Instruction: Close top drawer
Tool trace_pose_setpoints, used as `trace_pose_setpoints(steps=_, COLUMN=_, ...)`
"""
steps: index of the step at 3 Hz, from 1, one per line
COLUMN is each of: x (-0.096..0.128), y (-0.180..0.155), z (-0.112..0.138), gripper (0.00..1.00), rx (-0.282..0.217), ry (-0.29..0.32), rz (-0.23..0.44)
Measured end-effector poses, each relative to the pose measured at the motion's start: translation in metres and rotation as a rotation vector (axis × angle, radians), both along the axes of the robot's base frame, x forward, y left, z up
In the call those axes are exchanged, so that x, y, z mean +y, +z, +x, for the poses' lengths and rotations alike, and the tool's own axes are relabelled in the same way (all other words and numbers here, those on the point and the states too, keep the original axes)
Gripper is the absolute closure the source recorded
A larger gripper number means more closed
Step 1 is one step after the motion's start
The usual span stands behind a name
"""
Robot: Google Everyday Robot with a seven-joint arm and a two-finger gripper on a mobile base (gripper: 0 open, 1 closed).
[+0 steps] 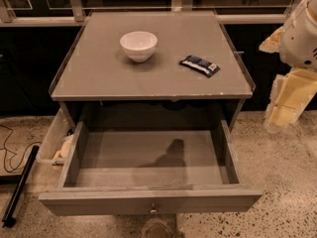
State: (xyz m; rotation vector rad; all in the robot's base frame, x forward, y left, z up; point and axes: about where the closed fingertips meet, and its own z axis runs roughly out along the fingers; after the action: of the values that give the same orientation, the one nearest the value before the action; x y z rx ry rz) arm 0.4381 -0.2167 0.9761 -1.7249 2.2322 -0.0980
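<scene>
Top drawer stands pulled far out under the bench, front nearest me. I judge it stiff, light wood; I'd push flat on the front beside the knob. Pincer hangs right of the bench, well apart; it is fully open

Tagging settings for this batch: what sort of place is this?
Probably an office or lab interior: speckled hard floor, grey cabinet with its top drawer open, metal-framed panels behind. The tool hangs at right, beside the cabinet.
</scene>
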Motion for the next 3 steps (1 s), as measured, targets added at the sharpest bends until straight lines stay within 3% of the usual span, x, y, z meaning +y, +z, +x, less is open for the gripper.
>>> trace_pose_setpoints(steps=2, x=-0.001, y=-0.006, z=-0.006, gripper=0.00, rx=-0.011, ry=0.027, rz=0.011)
trace_pose_setpoints(steps=3, x=0.001, y=-0.035, z=-0.031, gripper=0.00, rx=-0.023, ry=0.080, rz=0.049)
